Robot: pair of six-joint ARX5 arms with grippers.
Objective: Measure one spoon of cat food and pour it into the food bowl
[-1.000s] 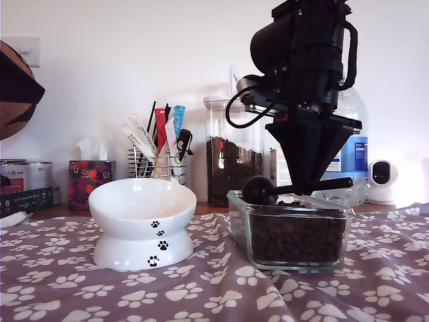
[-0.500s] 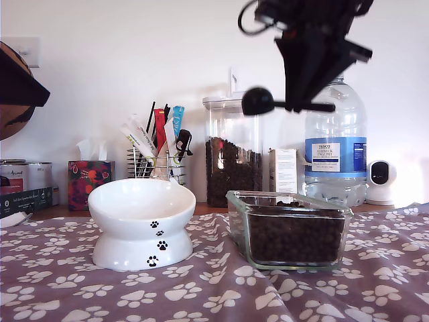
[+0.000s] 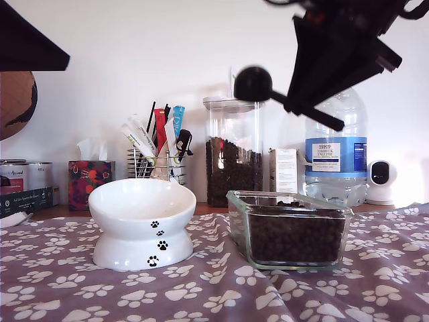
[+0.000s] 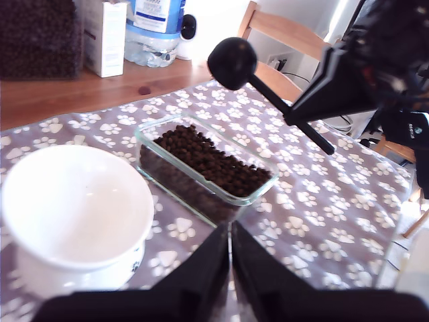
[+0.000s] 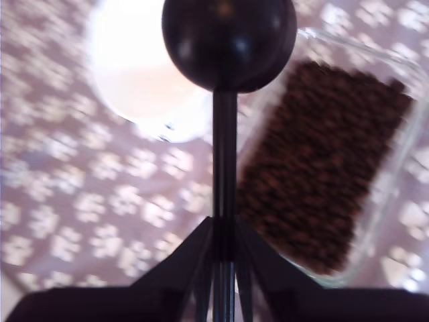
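Second gripper: my second gripper (image 5: 223, 265) pinches the flat handle of the black measuring scoop (image 3: 253, 83), jaws pressed onto it from both sides.
Scoop: a second ago its cup sat at the rim of the glass dish (image 3: 289, 231); now it is high in the air above the dish, cup toward the exterior view's left and tipped slightly upward.
Load: the cup's opening faces away from every camera, so whether it carries kibble (image 4: 208, 159) I cannot tell.
First gripper: my first gripper (image 4: 230, 268) hangs above the cloth near the bowl, jaws pressed together on nothing.
Food bowl: the white paw-print bowl (image 3: 142, 223) stands empty on the paw-print tablecloth (image 3: 201, 295), beside the dish toward the exterior view's left.
Meaning: the scoop has only been picked up; scooping, carrying across to the bowl and tipping remain.
Risk: a level cup matters during travel.
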